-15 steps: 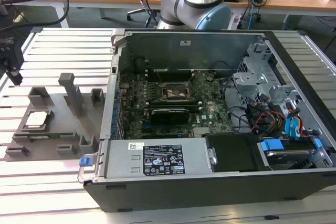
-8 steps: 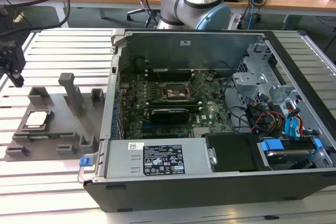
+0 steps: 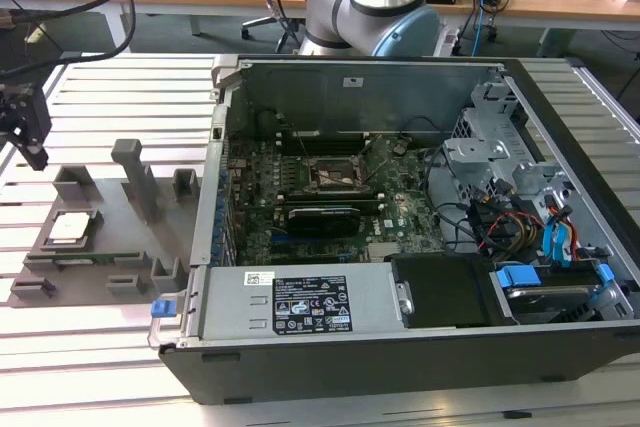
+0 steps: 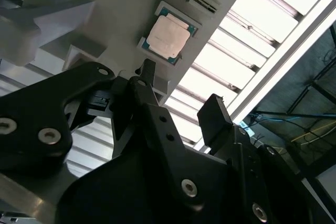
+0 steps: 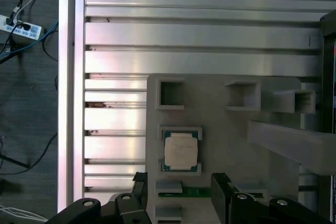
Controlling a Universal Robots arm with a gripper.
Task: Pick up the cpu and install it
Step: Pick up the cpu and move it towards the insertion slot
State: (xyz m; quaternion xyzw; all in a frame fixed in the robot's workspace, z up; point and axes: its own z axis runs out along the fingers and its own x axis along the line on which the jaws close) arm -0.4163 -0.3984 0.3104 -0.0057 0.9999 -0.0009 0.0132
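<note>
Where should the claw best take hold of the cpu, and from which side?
Likely from straight above, by the two opposite edges left free: the cpu lies flat, metal top up, in the grey fixture, whose raised lips frame its other two sides. The claw is open.

open air above the cpu, with a tall grey fixture post rising near it.

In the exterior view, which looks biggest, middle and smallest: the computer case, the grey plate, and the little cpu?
Largest to smallest:
1. computer case
2. grey plate
3. cpu, which lies on the plate

The gaps are plain, so nearness to the camera does not change the order.
</note>
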